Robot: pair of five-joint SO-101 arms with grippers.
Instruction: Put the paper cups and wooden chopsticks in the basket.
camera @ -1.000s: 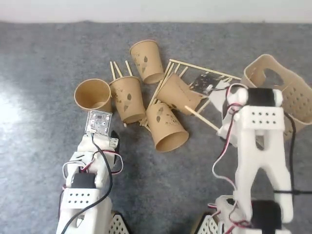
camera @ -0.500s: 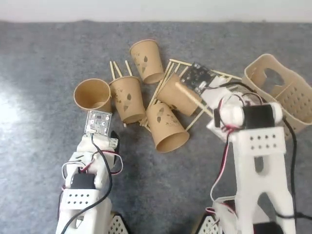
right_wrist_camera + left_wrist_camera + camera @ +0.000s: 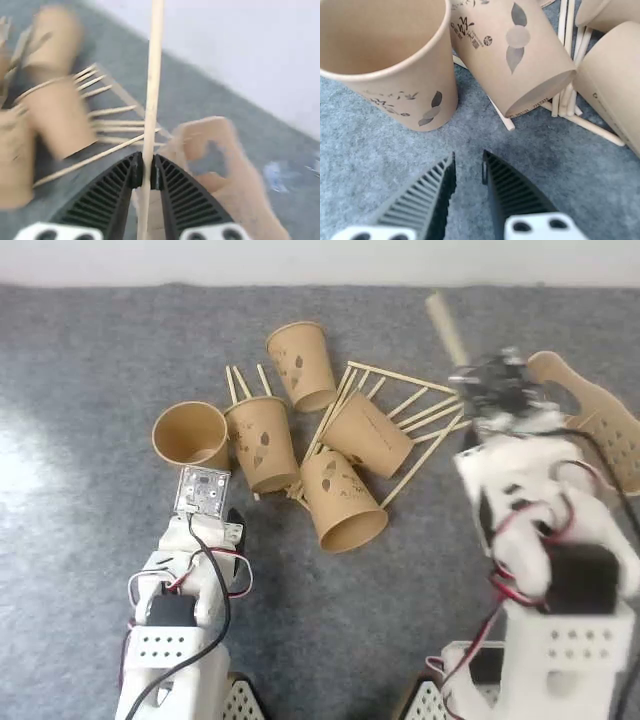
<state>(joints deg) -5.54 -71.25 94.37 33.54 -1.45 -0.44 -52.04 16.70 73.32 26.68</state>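
Note:
Several brown paper cups lie clustered mid-table: one upright (image 3: 190, 435), the others tipped over (image 3: 342, 498). Loose wooden chopsticks (image 3: 410, 405) are fanned out among them. My right gripper (image 3: 478, 380) is raised beside the basket (image 3: 605, 430) and shut on one chopstick (image 3: 445, 328), which sticks up toward the far edge. In the right wrist view the gripper (image 3: 146, 167) pinches that chopstick (image 3: 153, 70) above the basket (image 3: 220, 150). My left gripper (image 3: 468, 159) hovers low over the carpet, open by a narrow gap and holding nothing, just short of the upright cup (image 3: 385, 50) and a tipped cup (image 3: 515, 55).
Grey carpet (image 3: 90, 360) covers the table, with a pale wall strip along the far edge. The beige basket sits at the right edge. Bare carpet lies left of the cups and in front of them, between the two arm bases.
My right gripper has lifted a chopstick from the pile and swung up and right toward the basket. The left arm has stayed still.

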